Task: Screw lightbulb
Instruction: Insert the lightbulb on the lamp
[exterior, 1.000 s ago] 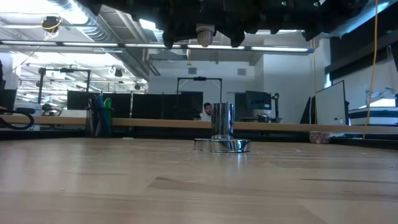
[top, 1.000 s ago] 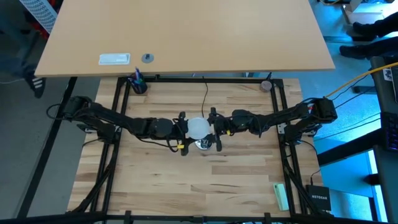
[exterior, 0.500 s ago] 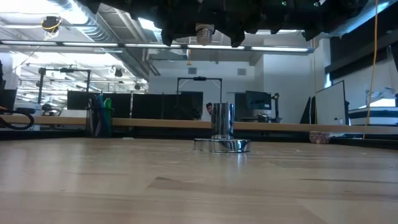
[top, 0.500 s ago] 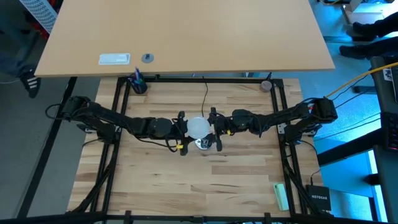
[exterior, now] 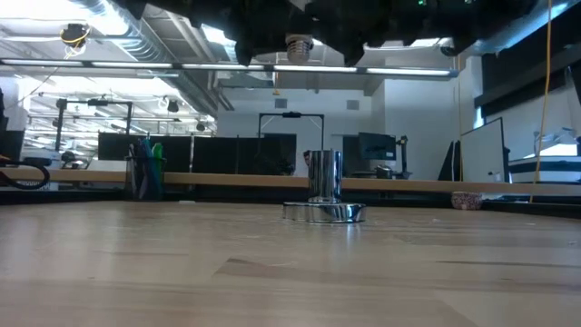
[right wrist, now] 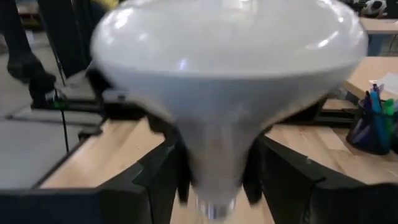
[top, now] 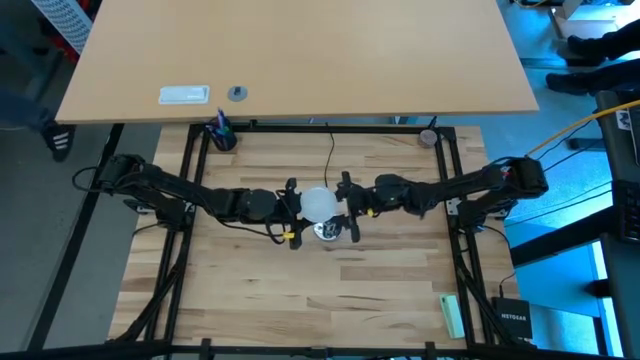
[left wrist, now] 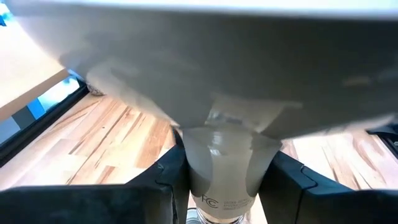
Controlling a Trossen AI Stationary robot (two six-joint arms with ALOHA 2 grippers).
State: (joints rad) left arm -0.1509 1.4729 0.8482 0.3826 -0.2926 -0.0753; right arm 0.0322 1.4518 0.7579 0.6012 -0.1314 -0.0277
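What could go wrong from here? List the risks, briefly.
1. The lightbulb hangs well above the silver socket, its screw base pointing down; if the grip slips it would likely fall and break.
2. Only the left gripper pinches the bulb's narrow neck; squeezing too hard could crack it.
3. In the low view the screw base sits slightly off the socket's axis, so lowering now may cross-thread.

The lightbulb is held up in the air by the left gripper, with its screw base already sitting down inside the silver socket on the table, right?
Not quite. The lightbulb is held up by the left gripper, but its screw base is not in the silver socket. The low view shows the base hanging well above the socket, with open air between them.
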